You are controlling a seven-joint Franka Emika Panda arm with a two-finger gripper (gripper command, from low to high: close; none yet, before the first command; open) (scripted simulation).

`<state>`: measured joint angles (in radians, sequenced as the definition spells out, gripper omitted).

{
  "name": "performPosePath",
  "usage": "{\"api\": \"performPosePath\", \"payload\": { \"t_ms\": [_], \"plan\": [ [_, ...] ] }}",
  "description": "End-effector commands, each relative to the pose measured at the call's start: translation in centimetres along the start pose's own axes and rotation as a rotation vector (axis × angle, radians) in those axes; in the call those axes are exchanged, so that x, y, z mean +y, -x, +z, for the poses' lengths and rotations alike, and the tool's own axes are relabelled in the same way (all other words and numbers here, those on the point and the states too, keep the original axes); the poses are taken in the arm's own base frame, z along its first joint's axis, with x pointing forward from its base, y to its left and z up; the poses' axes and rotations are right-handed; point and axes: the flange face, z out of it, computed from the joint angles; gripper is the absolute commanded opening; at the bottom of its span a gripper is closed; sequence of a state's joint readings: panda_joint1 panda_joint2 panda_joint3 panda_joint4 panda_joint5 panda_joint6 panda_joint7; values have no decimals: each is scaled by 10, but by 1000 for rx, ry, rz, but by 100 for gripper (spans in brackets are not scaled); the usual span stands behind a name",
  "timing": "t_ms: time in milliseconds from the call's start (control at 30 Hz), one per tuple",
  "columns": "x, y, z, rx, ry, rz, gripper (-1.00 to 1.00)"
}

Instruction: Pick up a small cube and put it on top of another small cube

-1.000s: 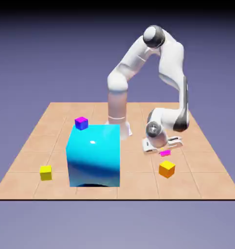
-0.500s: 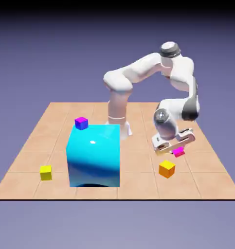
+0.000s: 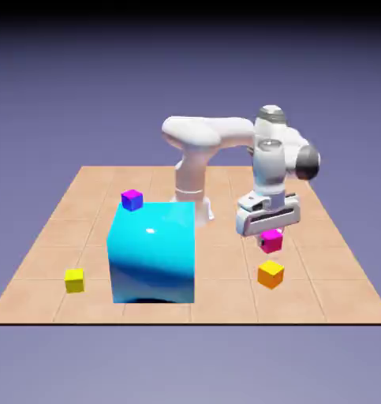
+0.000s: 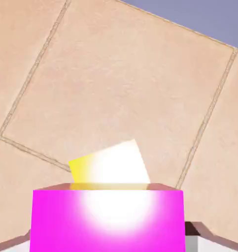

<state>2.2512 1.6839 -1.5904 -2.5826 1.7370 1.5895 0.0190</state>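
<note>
My gripper [image 3: 270, 234] hangs fingers-down at the exterior view's right, shut on the small magenta-pink cube [image 3: 272, 241], which is lifted off the tiles. Just below it, a little nearer the table's front edge, an orange cube [image 3: 270, 274] sits on the floor with a gap between the two. In the hand view the pink cube [image 4: 107, 219] fills the bottom between the fingers and hides most of them. Just past the pink cube's top edge lies the orange cube's face [image 4: 111, 167], washed out by glare.
A large cyan block [image 3: 151, 251] stands left of centre. A little blue cube with a magenta top [image 3: 132, 200] sits on top at its far left corner. A yellow cube [image 3: 74, 279] lies near the front left of the tiled table [image 3: 225, 292].
The arm has swung and the hand has turned from lying tilted low on the tiles to pointing straight down, carrying the pink cube up and over toward the orange cube.
</note>
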Motion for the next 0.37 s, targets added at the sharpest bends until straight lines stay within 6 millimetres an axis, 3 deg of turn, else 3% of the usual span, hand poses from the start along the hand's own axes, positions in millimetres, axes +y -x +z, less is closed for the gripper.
{"api": "performPosePath", "payload": {
  "t_ms": [0,233,267,333],
  "plan": [
    [1,-2,8,1,3,2,-100],
    [2,5,61,1,0,-4,-100],
    [2,5,61,1,0,-4,100],
    [2,2,54,1,2,-1,100]
  ]
}}
